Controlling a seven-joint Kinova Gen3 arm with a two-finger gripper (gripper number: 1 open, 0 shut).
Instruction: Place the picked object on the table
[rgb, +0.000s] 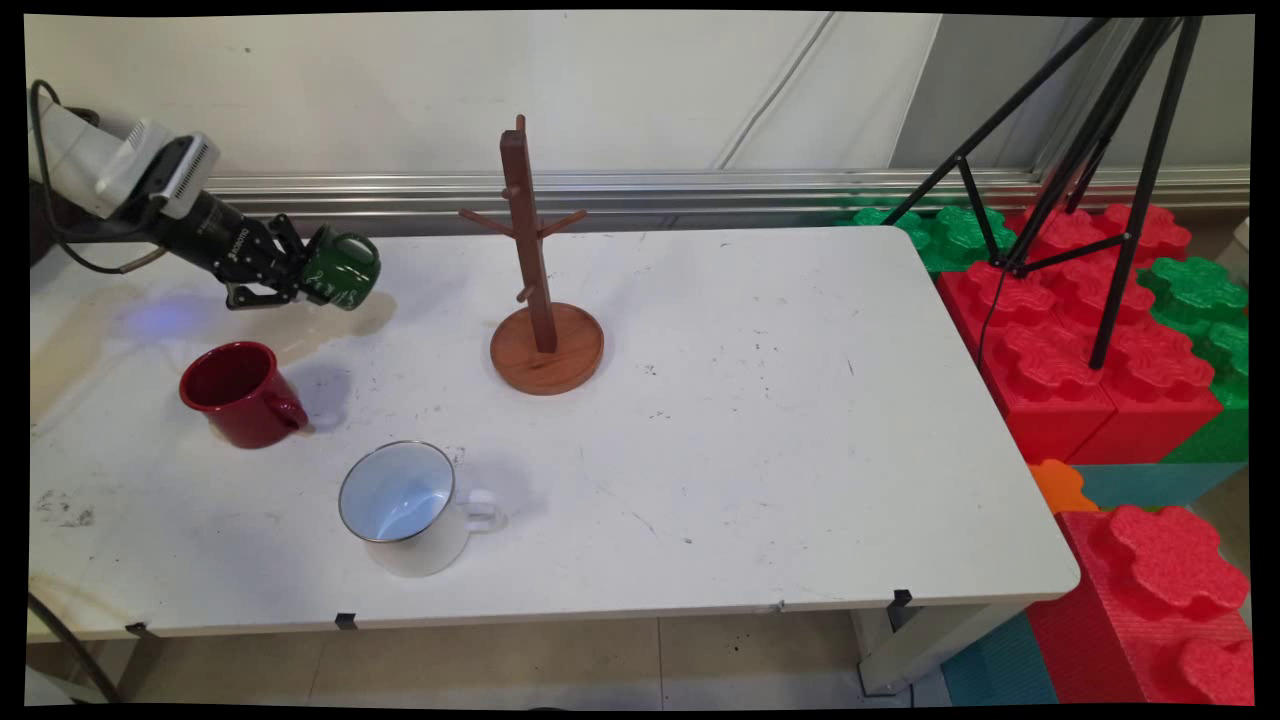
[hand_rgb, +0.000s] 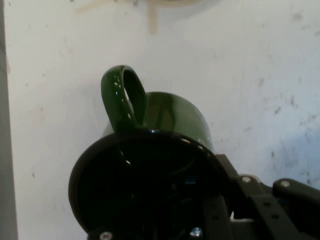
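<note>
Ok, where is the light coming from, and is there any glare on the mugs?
Main view: soft shadows fall to the right of the red mug and white mug, so the light comes from the left. Hand view: small bright glints on the green mug's handle and rim.

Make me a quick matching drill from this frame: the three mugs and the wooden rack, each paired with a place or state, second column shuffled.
Things:
1. green mug
2. red mug
3. white mug
4. wooden mug rack

Places or states:
A. upright at mid-table, pegs bare
B. nearest the table's front edge, pale blue inside
C. held in the hand, lifted off the table
D. standing on the table below the hand

Pairs: 1-C, 2-D, 3-B, 4-A
</note>
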